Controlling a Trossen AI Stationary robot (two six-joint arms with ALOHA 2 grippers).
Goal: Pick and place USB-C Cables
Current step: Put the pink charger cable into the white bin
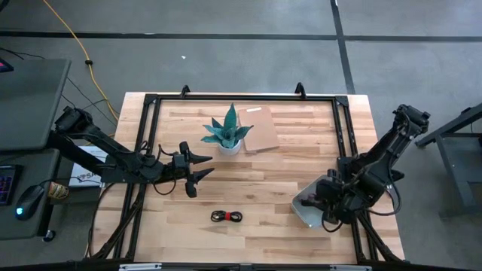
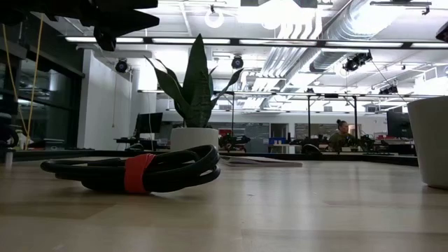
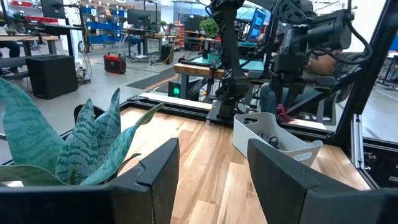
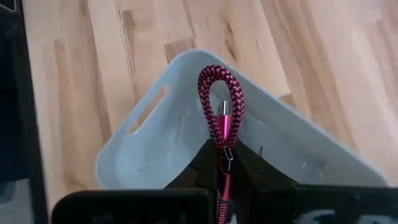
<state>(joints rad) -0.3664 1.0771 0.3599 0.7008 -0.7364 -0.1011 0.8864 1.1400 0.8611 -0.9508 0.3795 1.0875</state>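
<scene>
The red-and-black cable bundle (image 1: pixel 226 217) lies flat on the table near its near edge, and it is large in the low view (image 2: pixel 140 171). My left gripper (image 1: pixel 207 165) hovers open above the table, left of centre and beside the potted plant; its fingers (image 3: pixel 155 171) point toward the right side. My right gripper (image 4: pixel 225 160) hangs over the grey tray (image 1: pixel 305 207) and is shut on the pink-magenta cable (image 4: pixel 221 102). Something thin and dark (image 3: pixel 270 138) lies inside the tray. The silver-grey cable is not visible. My right gripper pinches the pink-magenta cable between its two fingers (image 4: pixel 249 168), which point down from above at the tray. A braided loop (image 4: pixel 219 74) sticks out past the fingertips, with a plug (image 4: pixel 222 124) lying inside it. The cable is lifted clear over the tray's inside.
The potted plant (image 1: pixel 228 135) stands at the table's middle toward the far edge, with a brown flat sheet (image 1: pixel 257 128) beside it. Black frame rails (image 1: pixel 343 128) run along the table's sides. Bare wood lies between the plant, the cable and the tray.
</scene>
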